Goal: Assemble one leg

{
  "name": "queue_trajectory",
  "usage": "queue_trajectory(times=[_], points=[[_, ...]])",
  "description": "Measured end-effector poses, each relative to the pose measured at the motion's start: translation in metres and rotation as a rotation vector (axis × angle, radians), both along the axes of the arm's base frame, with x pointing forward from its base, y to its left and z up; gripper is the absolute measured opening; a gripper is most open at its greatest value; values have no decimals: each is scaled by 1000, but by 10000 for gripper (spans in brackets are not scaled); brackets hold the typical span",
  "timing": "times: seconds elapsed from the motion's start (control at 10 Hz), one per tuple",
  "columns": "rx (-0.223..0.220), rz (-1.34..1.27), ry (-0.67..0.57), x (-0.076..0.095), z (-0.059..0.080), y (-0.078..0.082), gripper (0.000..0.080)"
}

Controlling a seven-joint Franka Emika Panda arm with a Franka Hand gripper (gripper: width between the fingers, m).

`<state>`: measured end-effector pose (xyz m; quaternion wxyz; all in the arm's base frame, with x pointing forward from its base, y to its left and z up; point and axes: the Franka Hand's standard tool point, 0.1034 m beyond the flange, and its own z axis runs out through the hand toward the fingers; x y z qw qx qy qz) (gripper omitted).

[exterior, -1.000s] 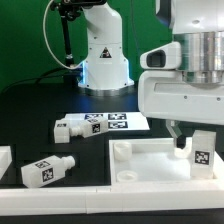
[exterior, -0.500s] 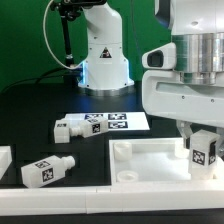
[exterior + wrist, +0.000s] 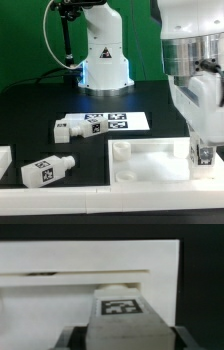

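My gripper is shut on a white leg and holds it upright over the right end of the large white tray-like panel. In the wrist view the leg fills the space between the fingers, tag facing the camera, with its far end at the panel's rim. I cannot tell whether the leg's stub sits in a corner socket. Another leg lies on the table by the marker board. A third leg lies at the front, on the exterior view's left.
The robot's white base stands at the back. A white part is cut off at the exterior view's left edge. A green wall is behind the black table.
The hand has turned about its vertical axis with the leg in it, and a tag on the leg still faces the exterior camera, partly covered by a finger. The leg stays over the panel's right end.
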<state>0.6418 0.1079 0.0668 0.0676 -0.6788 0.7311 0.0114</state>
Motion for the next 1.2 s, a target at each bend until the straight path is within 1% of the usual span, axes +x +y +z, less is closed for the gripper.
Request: queue_trajectory(times=[0.1, 0.2, 0.4, 0.6, 0.8, 0.9, 1.0, 1.2], points=[[26, -196, 9, 0, 0, 4, 287], [27, -283, 15, 0, 0, 4, 287], [19, -347, 19, -1, 0, 2, 287], [16, -338, 19, -1, 0, 1, 287], [15, -337, 19, -1, 0, 1, 591], [14, -314, 15, -1, 1, 1, 591], [15, -241, -3, 2, 10, 1, 638], [28, -131, -46, 10, 40, 0, 647]])
